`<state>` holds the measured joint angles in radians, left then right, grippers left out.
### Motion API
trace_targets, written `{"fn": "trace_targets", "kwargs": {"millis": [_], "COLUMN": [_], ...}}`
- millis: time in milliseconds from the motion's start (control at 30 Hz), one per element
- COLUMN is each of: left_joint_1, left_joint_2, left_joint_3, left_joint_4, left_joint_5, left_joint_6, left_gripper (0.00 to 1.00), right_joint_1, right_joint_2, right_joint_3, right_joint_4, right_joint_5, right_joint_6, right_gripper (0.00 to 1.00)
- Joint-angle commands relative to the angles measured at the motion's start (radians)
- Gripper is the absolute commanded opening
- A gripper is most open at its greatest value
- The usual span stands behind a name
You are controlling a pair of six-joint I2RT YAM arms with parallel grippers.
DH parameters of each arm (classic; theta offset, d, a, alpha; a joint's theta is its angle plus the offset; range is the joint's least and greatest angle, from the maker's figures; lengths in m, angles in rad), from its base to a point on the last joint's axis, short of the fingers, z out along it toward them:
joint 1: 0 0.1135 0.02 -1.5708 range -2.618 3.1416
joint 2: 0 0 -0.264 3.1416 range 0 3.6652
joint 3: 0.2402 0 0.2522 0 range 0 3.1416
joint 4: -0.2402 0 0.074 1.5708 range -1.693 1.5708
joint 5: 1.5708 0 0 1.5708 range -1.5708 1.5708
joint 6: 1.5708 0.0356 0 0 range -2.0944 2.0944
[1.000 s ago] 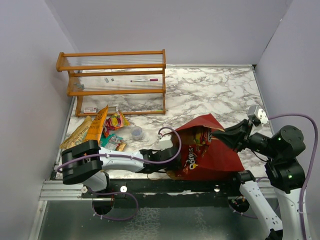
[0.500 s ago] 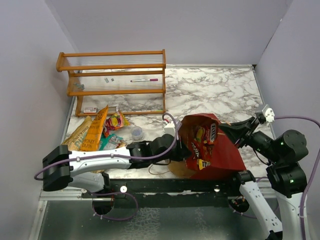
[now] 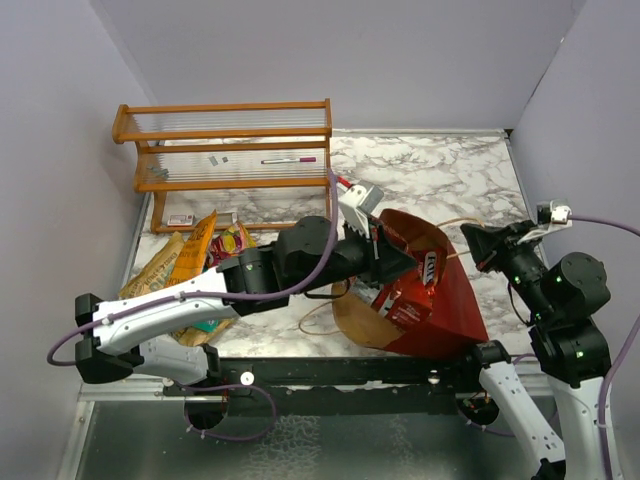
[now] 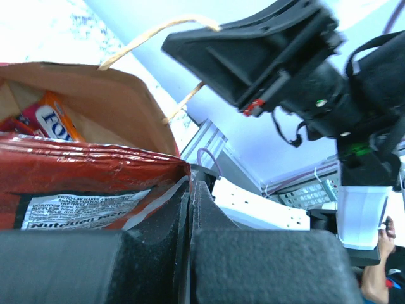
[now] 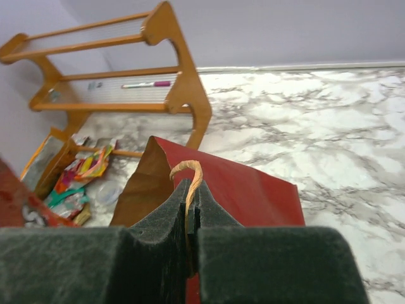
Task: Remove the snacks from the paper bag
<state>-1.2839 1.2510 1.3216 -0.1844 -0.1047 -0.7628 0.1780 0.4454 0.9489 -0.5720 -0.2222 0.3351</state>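
Observation:
The paper bag (image 3: 450,310) is dark red outside and tan inside; it stands tilted at the table's front right with its mouth facing left. My right gripper (image 3: 471,237) is shut on one twisted loop handle (image 5: 193,174) and holds the bag's rim up. My left gripper (image 3: 400,262) is at the bag's mouth, shut on the edge of a red crinkly snack packet (image 4: 82,168) that hangs over the opening (image 3: 412,295). An orange packet (image 4: 54,120) shows deeper inside the bag. Several more snacks (image 3: 205,255) lie in a pile at the left.
A wooden two-shelf rack (image 3: 230,150) stands at the back left with a pen (image 3: 290,160) on it. The bag's other handle (image 3: 318,318) trails on the marble table (image 3: 430,180). A small clear round container (image 5: 109,190) lies beside the pile. Walls enclose both sides.
My left gripper rose from the bag's front toward the back, lifting the red packet up at the mouth. My right gripper pulled the handle right and back, and the bag tipped more upright.

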Motion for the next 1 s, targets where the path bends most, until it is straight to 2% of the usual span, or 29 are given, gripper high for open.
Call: {"fn": "trace_targets", "kwargs": {"millis": [0, 267, 467, 667, 800, 867, 967], "left_joint_1": [0.003, 0.004, 0.003, 0.003, 0.003, 0.003, 0.004], "left_joint_2": [-0.049, -0.219, -0.372, -0.406, -0.349, -0.307, -0.286], "left_joint_3": [0.146, 0.238, 0.201, 0.072, -0.079, -0.147, -0.27], "left_joint_4": [-0.115, -0.29, -0.474, -0.725, -0.817, -0.824, -0.669], "left_joint_5": [-0.013, -0.136, -0.255, -0.345, -0.341, -0.324, -0.24], "left_joint_6": [0.118, 0.193, 0.166, 0.028, -0.076, -0.113, -0.103], "left_gripper": [0.0, 0.0, 0.0, 0.0, 0.0, 0.0, 0.0], "right_joint_1": [0.008, 0.008, 0.008, 0.008, 0.008, 0.008, 0.008], "right_joint_2": [0.011, 0.069, 0.066, 0.054, 0.066, 0.066, 0.058], "right_joint_3": [0.044, 0.091, 0.091, 0.091, 0.126, 0.139, 0.143], "right_joint_4": [0.028, -0.03, 0.008, 0.053, 0.055, 0.054, 0.061], "right_joint_5": [0.183, 0.451, 0.457, 0.433, 0.356, 0.337, 0.32], "right_joint_6": [-0.015, -0.027, -0.038, -0.071, -0.102, -0.104, -0.113], "right_gripper": [0.02, 0.02, 0.02, 0.02, 0.02, 0.02, 0.02]}}
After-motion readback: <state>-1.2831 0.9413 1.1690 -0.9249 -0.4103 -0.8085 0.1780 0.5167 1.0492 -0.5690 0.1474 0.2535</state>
